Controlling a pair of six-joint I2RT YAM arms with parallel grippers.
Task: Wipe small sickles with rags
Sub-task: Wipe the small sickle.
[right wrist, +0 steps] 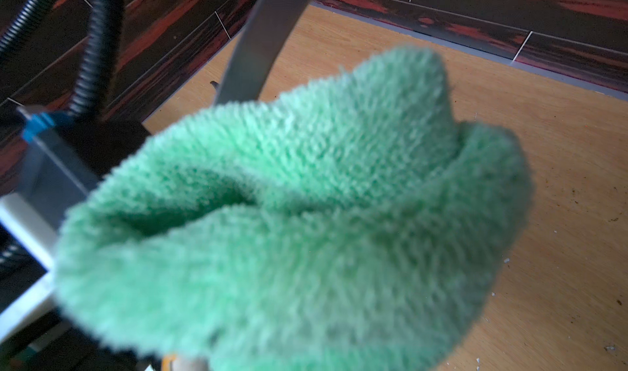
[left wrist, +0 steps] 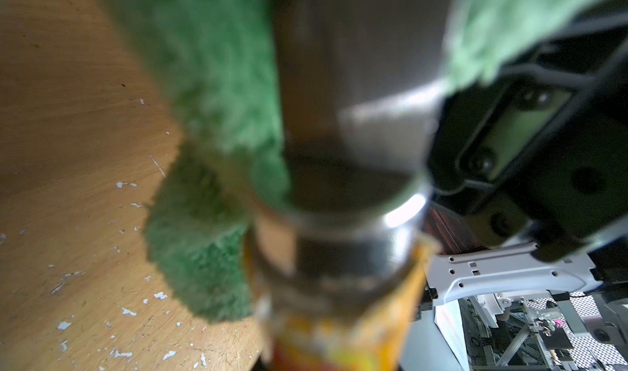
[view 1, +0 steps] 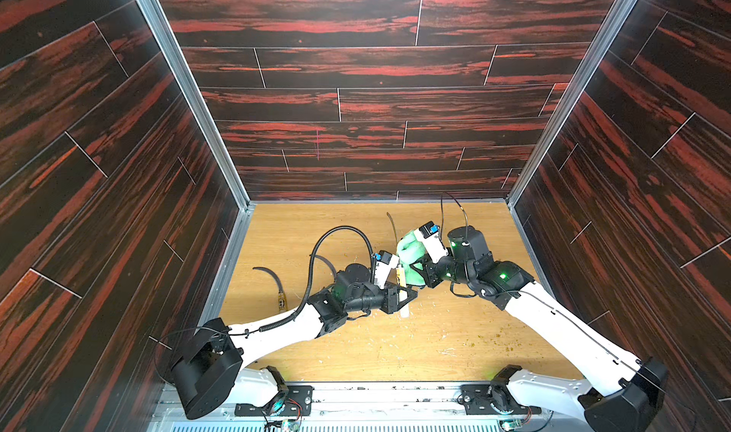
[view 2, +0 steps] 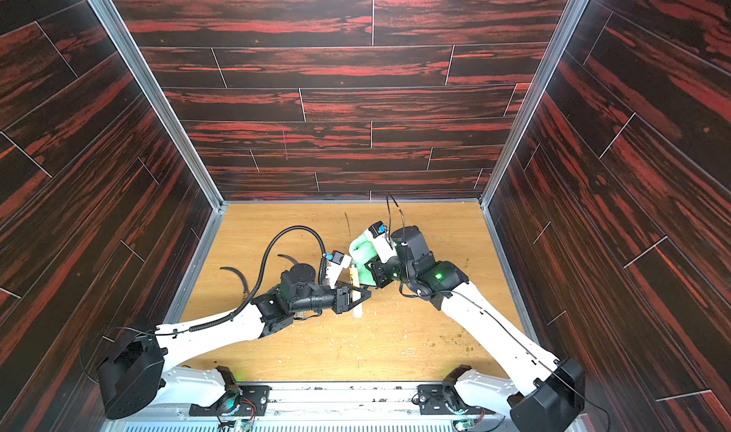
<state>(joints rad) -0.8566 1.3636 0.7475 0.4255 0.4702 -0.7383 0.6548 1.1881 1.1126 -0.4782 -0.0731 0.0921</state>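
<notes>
My left gripper is shut on the pale wooden handle of a small sickle, held above the table. Its thin dark blade curves up toward the back wall. My right gripper is shut on the light green fluffy rag, which is bunched round the lower part of that blade. In the left wrist view the sickle's metal collar and yellow label are blurred, with the rag beside them. In the right wrist view the rag hides my fingers and the grey blade rises behind it.
Two more small sickles lie on the wooden table at the left: one in the open, another partly hidden behind my left arm. The black ribbed cable loops above them. White flakes and dark crumbs dot the table. Dark panelled walls close in three sides.
</notes>
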